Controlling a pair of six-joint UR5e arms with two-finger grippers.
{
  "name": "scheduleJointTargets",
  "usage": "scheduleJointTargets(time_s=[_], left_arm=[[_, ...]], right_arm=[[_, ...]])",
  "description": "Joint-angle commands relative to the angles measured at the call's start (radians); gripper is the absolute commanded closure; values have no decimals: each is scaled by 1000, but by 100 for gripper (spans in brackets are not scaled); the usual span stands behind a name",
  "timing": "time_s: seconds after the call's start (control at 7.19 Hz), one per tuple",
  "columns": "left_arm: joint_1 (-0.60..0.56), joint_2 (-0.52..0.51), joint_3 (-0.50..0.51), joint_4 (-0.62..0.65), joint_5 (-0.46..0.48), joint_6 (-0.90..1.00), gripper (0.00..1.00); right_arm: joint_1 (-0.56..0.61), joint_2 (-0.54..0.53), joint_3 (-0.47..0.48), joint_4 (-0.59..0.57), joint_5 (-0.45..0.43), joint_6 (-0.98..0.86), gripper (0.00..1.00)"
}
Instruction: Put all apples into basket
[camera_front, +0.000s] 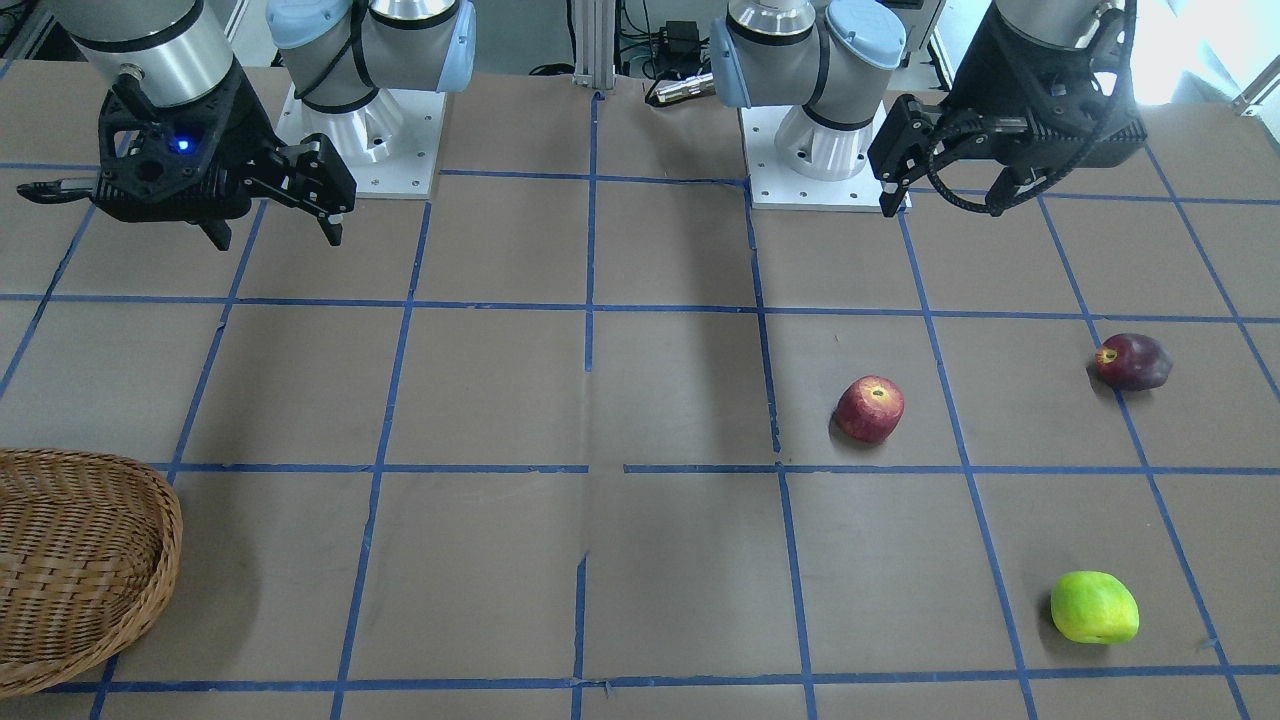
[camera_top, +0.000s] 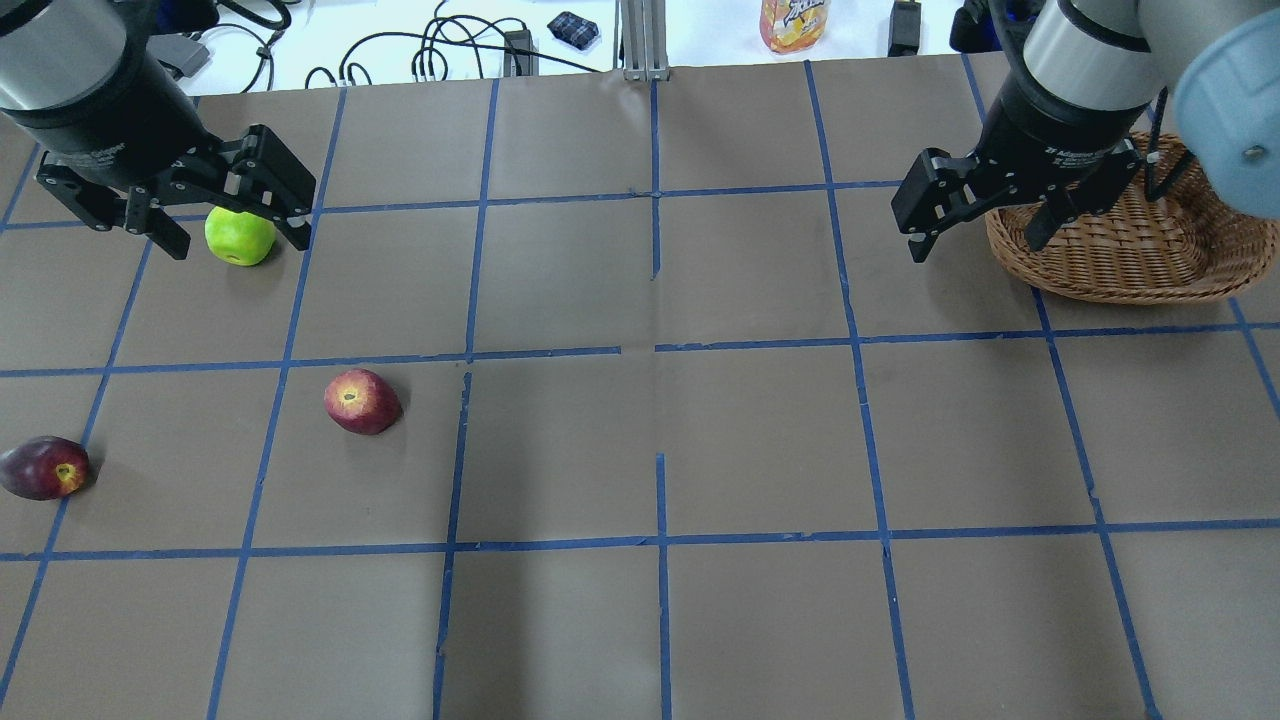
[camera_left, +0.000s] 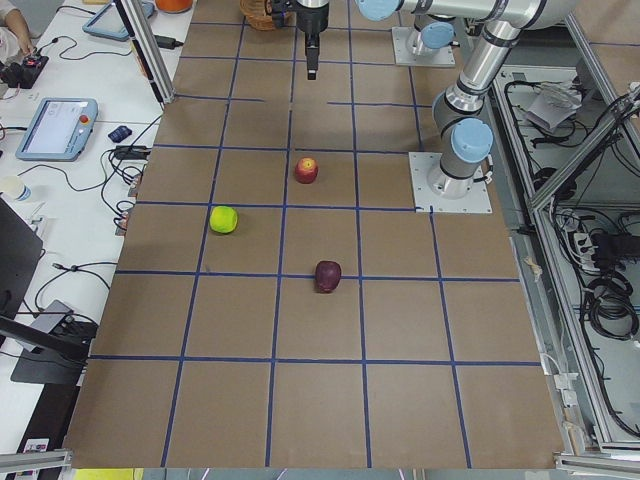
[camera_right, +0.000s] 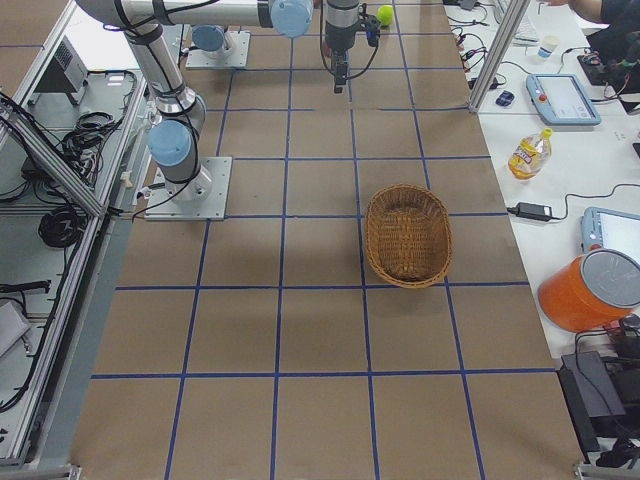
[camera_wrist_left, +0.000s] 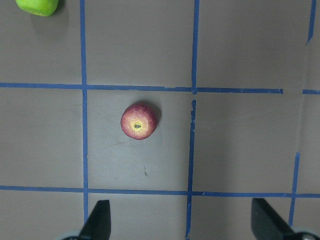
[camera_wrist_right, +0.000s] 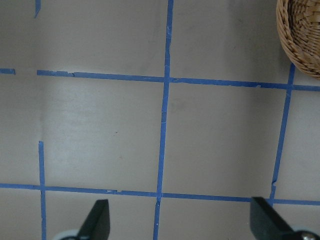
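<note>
The red apple (camera_front: 870, 408) lies on the brown table, and shows in the left wrist view (camera_wrist_left: 139, 120) ahead of my open fingers. The maroon apple (camera_front: 1132, 361) lies well in from the table's left edge. The yellow-green apple (camera_front: 1094, 607) lies on the far side from my base. The wicker basket (camera_front: 165, 520) stands far off on my right side and holds nothing. My left gripper (camera_front: 945, 200) hangs open and empty, high over the table, apart from all three apples. My right gripper (camera_front: 275, 235) hangs open and empty, high and beside the basket (camera_top: 1100, 275).
Both arm bases (camera_front: 370, 130) (camera_front: 820, 150) are bolted at the table's robot side. Blue tape lines grid the brown table top. A juice bottle (camera_top: 795, 22), cables and tablets lie on the white bench beyond the far edge.
</note>
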Motion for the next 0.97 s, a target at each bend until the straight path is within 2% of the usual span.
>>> scheduleJointTargets(time_s=[0.0,0.84], left_arm=[[0,4,-1,-4,0,1,0],[-2,4,-4,-26,-3,-3,0]], right_arm=[[-3,1,-2,-1,3,-4,0],[-5,-2,10,7,-1,4,0]])
